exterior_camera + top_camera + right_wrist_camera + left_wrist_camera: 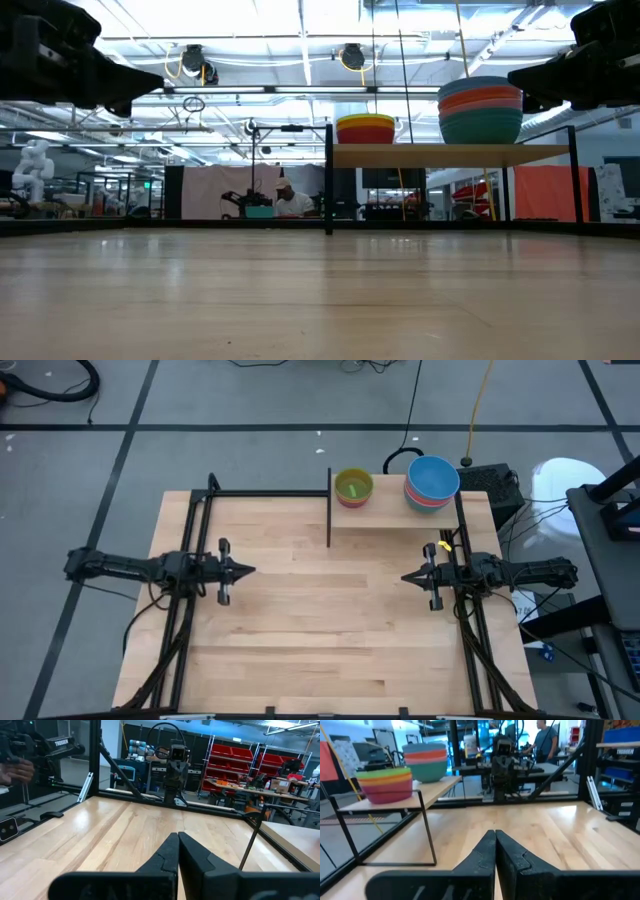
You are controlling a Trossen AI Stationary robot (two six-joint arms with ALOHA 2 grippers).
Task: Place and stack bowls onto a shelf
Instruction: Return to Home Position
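Note:
Two stacks of bowls stand by their bases on the shelf (390, 512) at the table's far right. The left stack (353, 487) shows lime green on top, with yellow, orange and pink below (385, 784). The right stack (432, 480) has blue on top over orange, red and teal (480, 108). The shelf's dark upright panel (329, 508) stands at its left end. My left gripper (250, 570) hovers shut at the table's left; my right gripper (405, 576) hovers shut at the right, near the shelf's front edge. Neither holds anything.
The pale-wood tabletop (320, 630) spreads between the arms, edged by a black metal frame (195, 510). Cables and a dark box (490, 480) sit beyond the shelf's right end. A person (290, 200) sits far behind the table.

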